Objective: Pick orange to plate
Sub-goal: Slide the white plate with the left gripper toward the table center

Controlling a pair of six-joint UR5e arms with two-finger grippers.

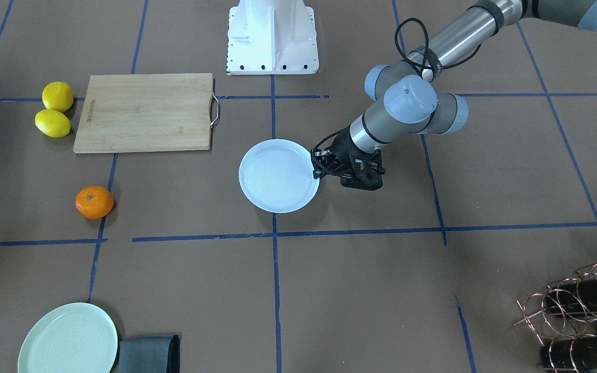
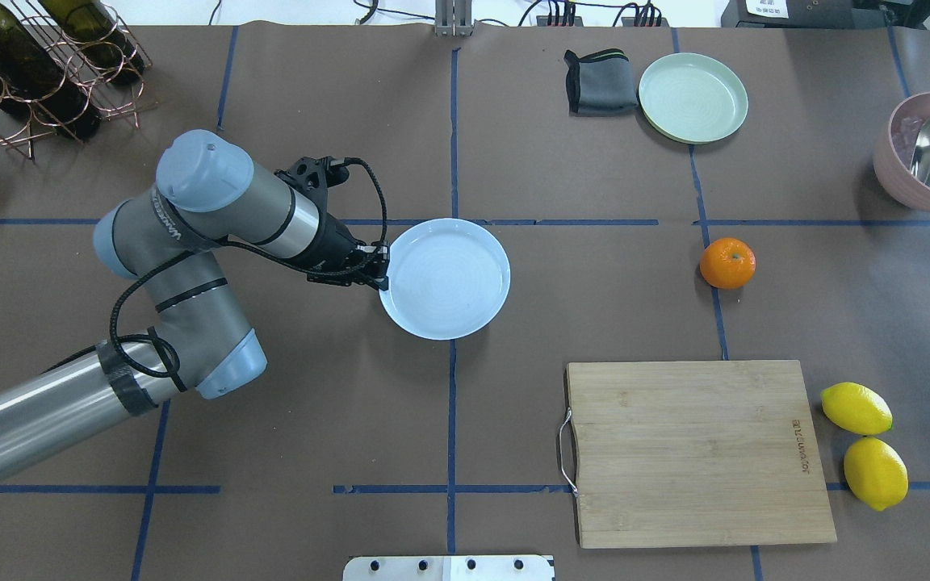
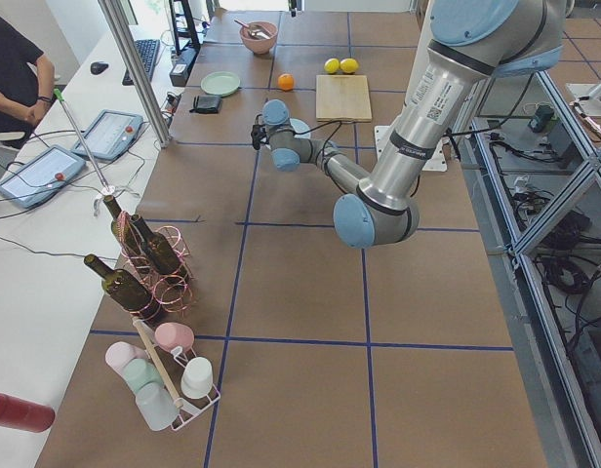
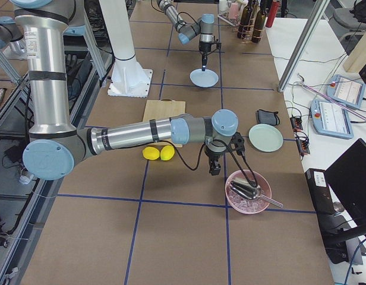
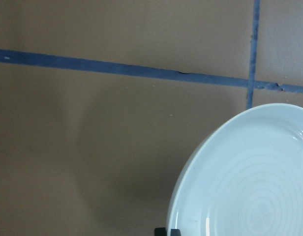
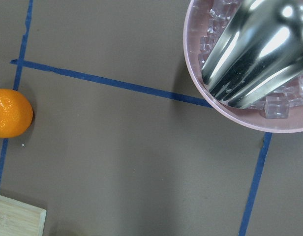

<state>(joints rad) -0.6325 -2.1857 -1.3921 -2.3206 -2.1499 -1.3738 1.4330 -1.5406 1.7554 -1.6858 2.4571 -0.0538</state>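
The orange (image 2: 727,263) lies alone on the brown table on a blue tape line, far to the right of the pale bluish-white plate (image 2: 445,278). That plate holds nothing. My left gripper (image 2: 382,272) is at the plate's left rim and looks shut on it; the left wrist view shows the plate (image 5: 250,182) with dark fingertips at its edge. My right gripper (image 4: 214,166) shows only in the exterior right view, hovering between the lemons and the pink bowl, so I cannot tell its state. Its wrist camera catches the orange (image 6: 11,112) at the left edge.
A wooden cutting board (image 2: 695,452) lies near the robot, two lemons (image 2: 856,408) beside it. A mint-green plate (image 2: 693,97) and a grey cloth (image 2: 598,81) sit at the far side. A pink bowl (image 2: 901,169) with ice and a metal scoop stands far right, a bottle rack (image 2: 37,64) far left.
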